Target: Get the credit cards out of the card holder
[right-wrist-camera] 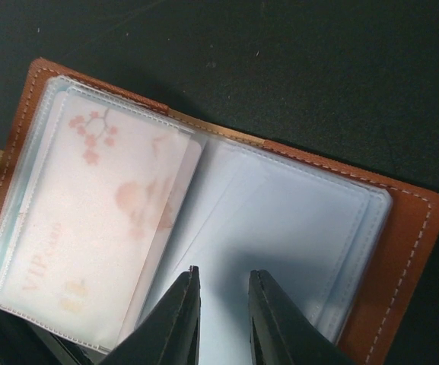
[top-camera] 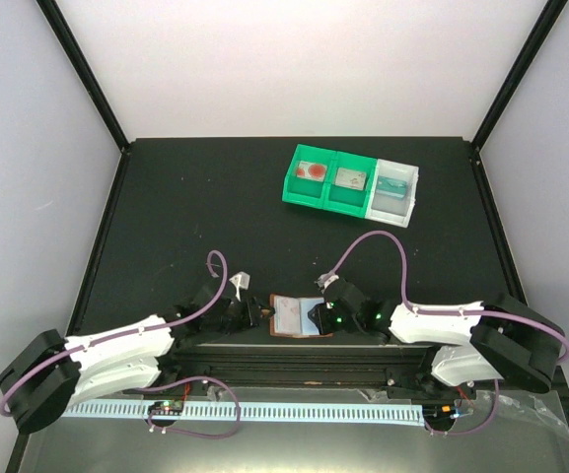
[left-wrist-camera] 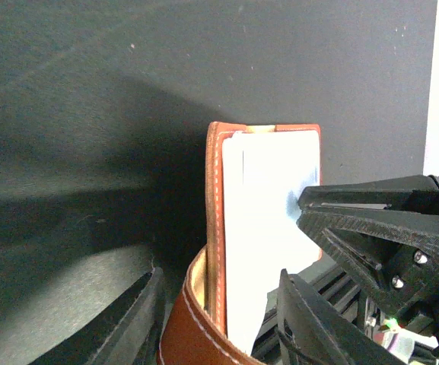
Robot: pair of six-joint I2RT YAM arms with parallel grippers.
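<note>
Top external view: an open reddish-brown card holder [top-camera: 286,315] lies flat at 6 o'clock on the black tabletop [top-camera: 185,217], close to the near edge, with a robot arm on either side. The left gripper [top-camera: 252,313] sits at the holder's 9 o'clock, and the right gripper [top-camera: 318,317] reaches in from 3 o'clock over the inner pockets. Two green bins [top-camera: 328,179] and a white bin [top-camera: 394,192] stand side by side at 1 o'clock.

In the left wrist view, the left gripper's jaws are parted either side of the holder's brown stitched tab [left-wrist-camera: 192,327].

The right wrist view shows a pinkish-white credit card [right-wrist-camera: 101,228] with a blossom print, tucked in the clear sleeve on one half. The other half shows pale blue under plastic. The right gripper's fingertips [right-wrist-camera: 185,319] sit on that half with only a narrow gap between them. Whether they pinch a card cannot be told.
</note>
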